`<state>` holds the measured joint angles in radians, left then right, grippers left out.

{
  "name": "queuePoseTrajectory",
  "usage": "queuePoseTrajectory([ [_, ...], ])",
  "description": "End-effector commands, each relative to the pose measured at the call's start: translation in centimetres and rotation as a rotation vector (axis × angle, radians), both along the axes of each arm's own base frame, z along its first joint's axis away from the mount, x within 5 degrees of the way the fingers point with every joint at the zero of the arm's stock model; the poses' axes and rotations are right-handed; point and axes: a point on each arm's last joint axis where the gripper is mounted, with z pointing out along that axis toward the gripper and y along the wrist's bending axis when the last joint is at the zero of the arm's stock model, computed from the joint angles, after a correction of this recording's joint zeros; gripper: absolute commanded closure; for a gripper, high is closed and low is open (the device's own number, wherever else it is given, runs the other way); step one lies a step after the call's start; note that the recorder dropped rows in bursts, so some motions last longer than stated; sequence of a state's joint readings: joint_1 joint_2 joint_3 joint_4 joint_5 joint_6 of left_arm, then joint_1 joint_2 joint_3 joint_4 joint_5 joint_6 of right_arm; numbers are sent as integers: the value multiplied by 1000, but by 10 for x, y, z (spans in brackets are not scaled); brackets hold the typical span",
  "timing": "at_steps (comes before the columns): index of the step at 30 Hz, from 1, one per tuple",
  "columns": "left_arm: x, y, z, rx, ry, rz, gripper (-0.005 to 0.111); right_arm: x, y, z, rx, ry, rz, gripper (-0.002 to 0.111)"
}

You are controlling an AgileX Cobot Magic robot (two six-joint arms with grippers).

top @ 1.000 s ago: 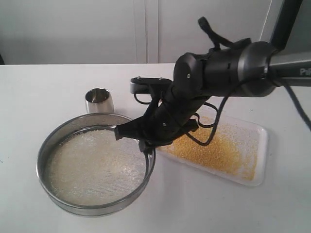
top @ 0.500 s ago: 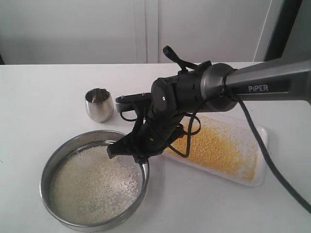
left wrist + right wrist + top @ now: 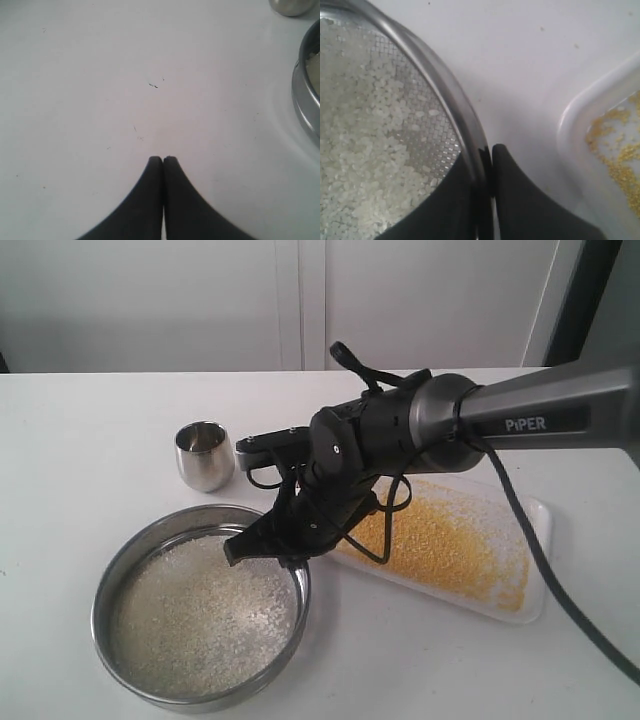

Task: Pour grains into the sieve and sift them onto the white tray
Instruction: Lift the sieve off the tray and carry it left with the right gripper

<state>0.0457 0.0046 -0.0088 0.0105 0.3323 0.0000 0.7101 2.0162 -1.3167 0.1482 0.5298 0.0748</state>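
Pinching hard, both black fingers [image 3: 520,205] of the right gripper [image 3: 485,151] are clamping the steel rim of the sieve [image 3: 130,552], one finger sitting inside the wall and the other outside it. The right arm is reaching in from the right side, passing over the white tray [image 3: 541,570] with its wrist angling down and to the left, and a black cable is looping beneath it. The sieve is lying left of the tray, close beside it but not touching, and I cannot tell whether it is resting on the table [image 3: 90,420]. Pale whitish grains [image 3: 200,615] are covering the mesh, while yellow granules [image 3: 440,540] are lying spread over the tray. A small steel cup [image 3: 204,455] is standing upright behind the sieve. The left gripper [image 3: 163,159] is hanging over bare tabletop, its fingers pressing together on nothing.
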Motion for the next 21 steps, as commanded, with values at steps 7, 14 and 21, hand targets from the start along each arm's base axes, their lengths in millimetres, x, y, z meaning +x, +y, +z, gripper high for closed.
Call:
queuePoseTrajectory([
  [7, 0, 0, -3, -11, 8, 3, 107, 4, 5, 3, 31, -35, -4, 79],
  [14, 0, 0, -3, -11, 8, 3, 107, 4, 5, 4, 35, -40, -5, 69],
  [21, 0, 0, -3, -11, 8, 3, 107, 4, 5, 4, 37, -34, -8, 69],
])
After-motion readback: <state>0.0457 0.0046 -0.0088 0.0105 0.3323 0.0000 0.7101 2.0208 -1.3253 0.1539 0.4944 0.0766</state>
